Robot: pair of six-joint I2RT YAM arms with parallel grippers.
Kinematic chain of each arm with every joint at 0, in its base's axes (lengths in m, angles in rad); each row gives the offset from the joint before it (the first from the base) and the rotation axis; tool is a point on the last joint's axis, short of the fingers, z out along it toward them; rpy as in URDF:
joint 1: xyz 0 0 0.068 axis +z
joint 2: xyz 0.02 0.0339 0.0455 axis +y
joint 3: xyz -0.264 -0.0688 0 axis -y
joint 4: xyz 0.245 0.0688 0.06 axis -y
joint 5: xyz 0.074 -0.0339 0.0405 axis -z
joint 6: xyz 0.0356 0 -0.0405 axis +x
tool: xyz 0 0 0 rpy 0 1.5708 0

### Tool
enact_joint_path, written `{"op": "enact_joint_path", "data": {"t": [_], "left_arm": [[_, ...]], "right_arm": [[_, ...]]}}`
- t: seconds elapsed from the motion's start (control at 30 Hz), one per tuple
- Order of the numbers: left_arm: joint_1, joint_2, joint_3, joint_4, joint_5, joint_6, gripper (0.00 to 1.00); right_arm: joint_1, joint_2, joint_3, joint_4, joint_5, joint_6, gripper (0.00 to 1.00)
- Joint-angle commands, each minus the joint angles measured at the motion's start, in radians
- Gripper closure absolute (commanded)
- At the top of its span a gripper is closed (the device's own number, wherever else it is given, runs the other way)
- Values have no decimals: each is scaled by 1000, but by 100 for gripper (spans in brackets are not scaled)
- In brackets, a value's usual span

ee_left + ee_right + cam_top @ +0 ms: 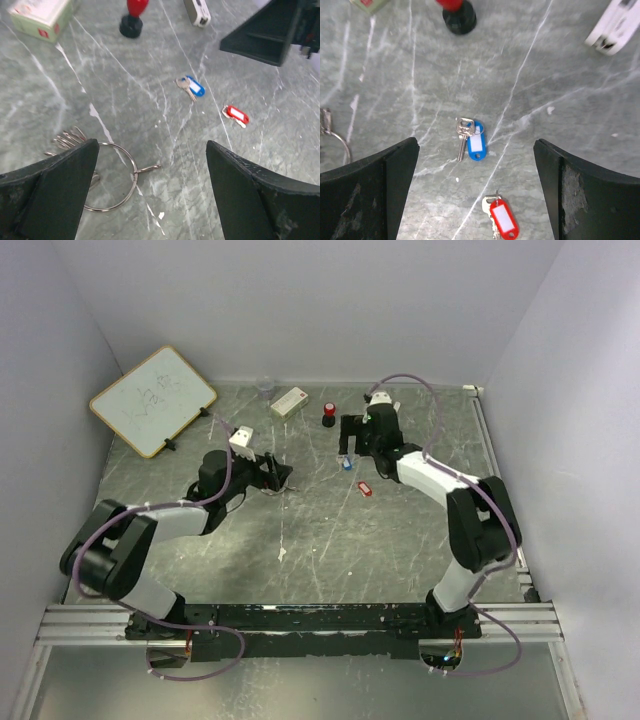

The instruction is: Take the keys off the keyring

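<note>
The keyring (135, 172), a thin silvery wire loop, lies flat on the marble table under my left gripper (152, 150). That gripper is open, with its left finger over part of the loop. Several plain silvery keys (70, 137) fan out from the loop's far left side. A key with a blue tag (472, 140) and a key with a red tag (502, 220) lie loose on the table, apart from the loop. My right gripper (475, 145) hangs open above them and holds nothing. From above, the blue key (347, 464) and the red key (364, 487) lie below the right gripper (350, 445).
A small black object with a red top (329, 414) stands behind the keys. A white box (290, 401) and a clear cup (265, 388) sit near the back wall. A whiteboard (152, 400) leans at the back left. A white device (615, 30) lies at the far right.
</note>
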Motion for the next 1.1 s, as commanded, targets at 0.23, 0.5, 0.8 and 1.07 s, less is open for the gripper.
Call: {"op": "enact_joint_path", "data": {"t": [0.23, 0.5, 0.8, 1.07], "left_arm": [[6, -300, -80, -177, -273, 86, 1], [6, -543, -145, -339, -503, 114, 1], [6, -770, -230, -392, -578, 139, 1], [6, -784, -219, -456, -642, 153, 1]], "right_arm": [[9, -261, -139, -30, 199, 24, 0], [16, -469, -312, -31, 447, 92, 0], [19, -671, -413, -153, 711, 249, 0], [19, -792, -435, -273, 799, 336, 0]]}}
